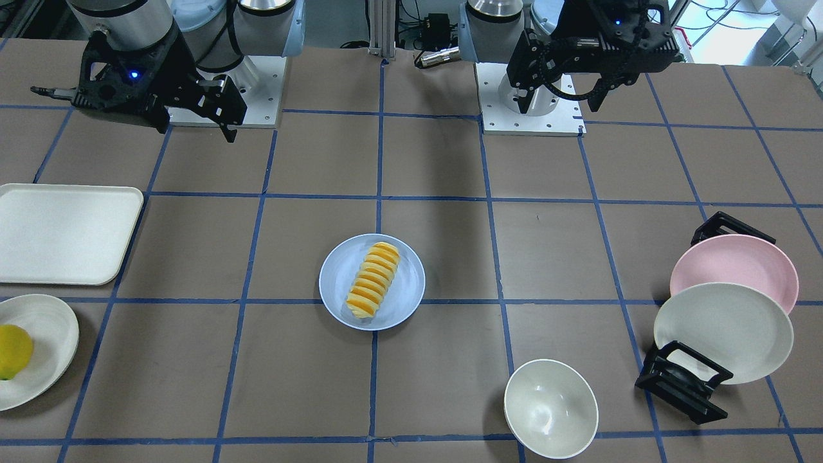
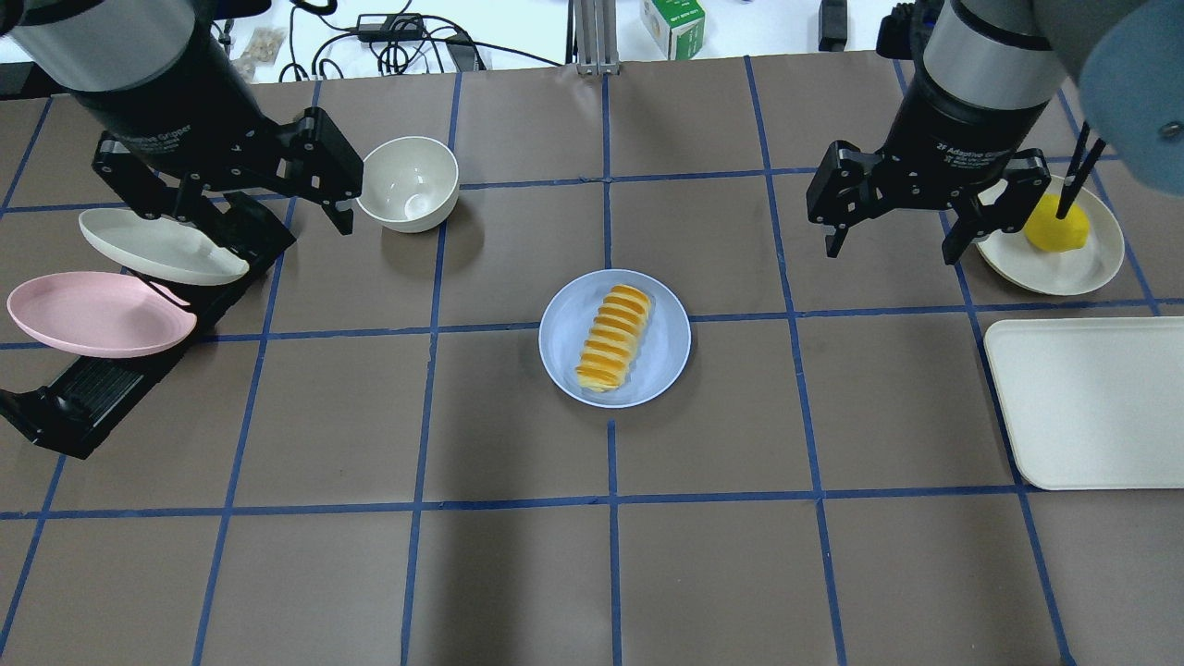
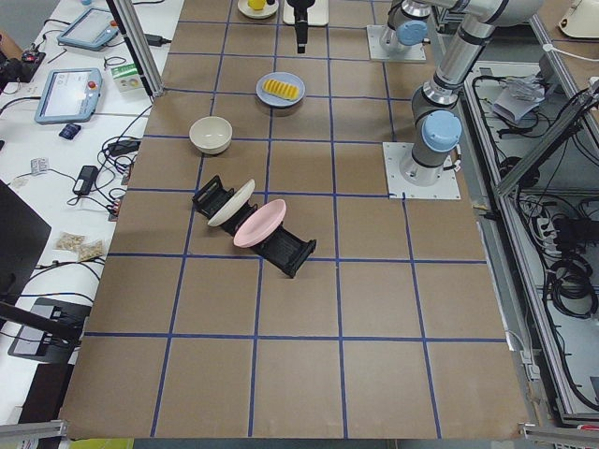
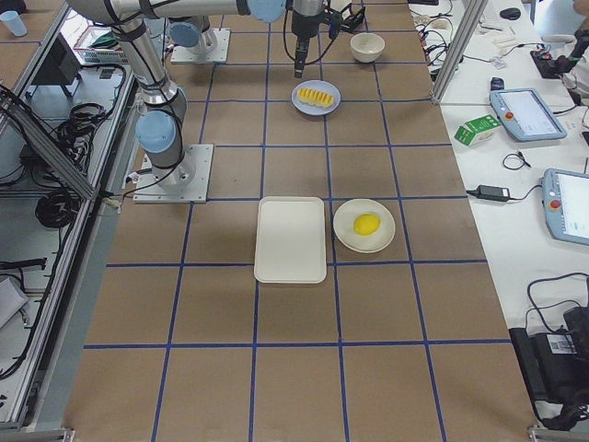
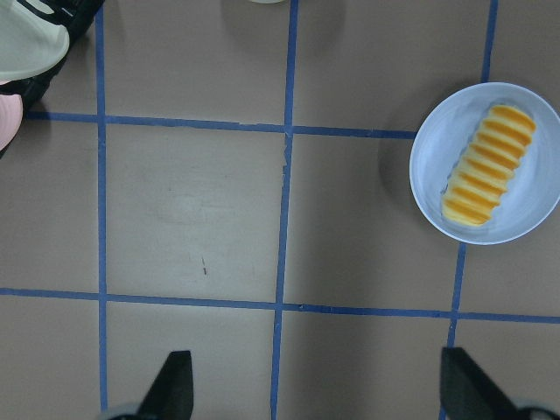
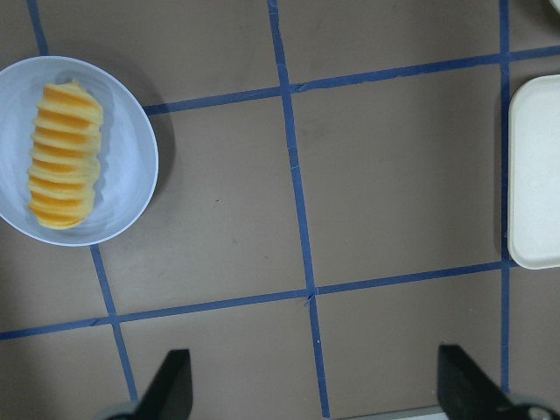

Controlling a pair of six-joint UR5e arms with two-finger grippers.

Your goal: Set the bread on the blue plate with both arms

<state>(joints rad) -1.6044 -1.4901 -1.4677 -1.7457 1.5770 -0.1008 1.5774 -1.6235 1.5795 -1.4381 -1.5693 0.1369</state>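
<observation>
The bread [image 2: 613,338], a ridged loaf striped pale yellow and orange-brown, lies flat and slightly diagonal across the middle of the blue plate [image 2: 561,344], a round, shallow, matte lavender-blue dish; the loaf stays within its rim.

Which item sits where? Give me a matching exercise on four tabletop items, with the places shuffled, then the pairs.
Items:
1. bread
2. lemon
3. pink plate
4. white bowl

Places:
A. in the black rack
B. directly on the table
C. on the blue plate
D. on the cream plate

Pairs: 1-C, 2-D, 3-A, 4-B.
</observation>
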